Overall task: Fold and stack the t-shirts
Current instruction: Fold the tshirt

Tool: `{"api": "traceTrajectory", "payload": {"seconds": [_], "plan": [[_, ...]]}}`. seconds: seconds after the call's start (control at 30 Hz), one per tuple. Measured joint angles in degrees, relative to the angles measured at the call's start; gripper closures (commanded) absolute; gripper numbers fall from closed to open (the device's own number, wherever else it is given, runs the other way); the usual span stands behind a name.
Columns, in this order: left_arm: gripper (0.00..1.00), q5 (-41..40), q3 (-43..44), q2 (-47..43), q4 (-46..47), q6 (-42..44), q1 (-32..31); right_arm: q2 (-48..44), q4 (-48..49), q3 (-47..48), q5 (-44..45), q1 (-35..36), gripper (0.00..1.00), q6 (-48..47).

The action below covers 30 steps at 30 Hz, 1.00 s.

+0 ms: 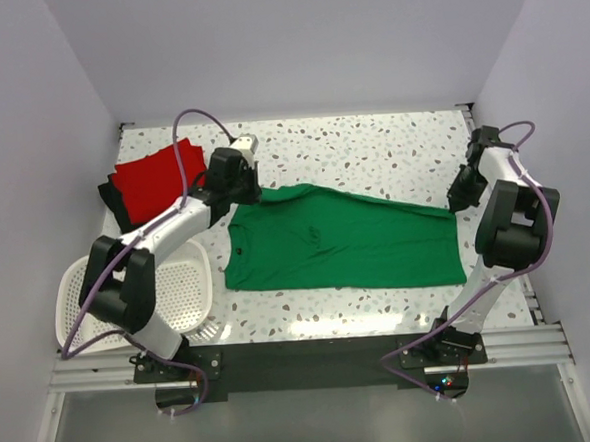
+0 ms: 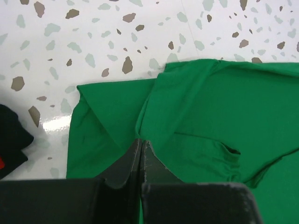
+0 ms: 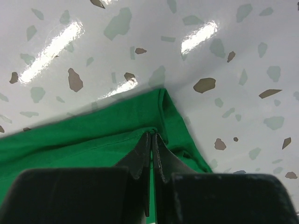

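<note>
The green t-shirt [image 1: 341, 240] lies spread across the middle of the table, folded lengthwise. My left gripper [image 1: 245, 191] is shut on its far left edge. In the left wrist view a cloth fold runs into the shut fingertips of the left gripper [image 2: 141, 142], over the green cloth [image 2: 224, 107]. My right gripper [image 1: 458, 201] is shut on the shirt's far right corner. The right wrist view shows the right gripper [image 3: 153, 135] pinching the hem of the green cloth [image 3: 93, 135]. The folded red t-shirt [image 1: 157, 179] lies on the black t-shirt [image 1: 107, 195] at the far left.
A white slotted basket [image 1: 184, 288] stands at the near left, beside the left arm. The speckled table [image 1: 371, 146] is walled on three sides. An edge of the black shirt [image 2: 10, 136] shows in the left wrist view, left of the green shirt.
</note>
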Motion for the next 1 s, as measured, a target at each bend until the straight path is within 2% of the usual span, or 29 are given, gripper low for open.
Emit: {"api": "traceTrajectory", "payload": {"seconds": [0.2,0.6,1.0], "plan": [[1.00,-4.4,-4.9,-8.7,-1.5,0.1,-2.4,-0.4,0.0,0.0,2.4,0.0,1.00,-0.2],[1.00,-8.6,-13.6,-19.6,-6.5,-1.5,-4.3,-4.0,-0.5,-3.0,4.7,0.0,1.00,-0.3],[1.00,-10.0,-17.5,-25.7,-9.6,-3.8,-5.3,-5.7,-1.7,-6.3,7.4,0.0,1.00,-0.2]]}}
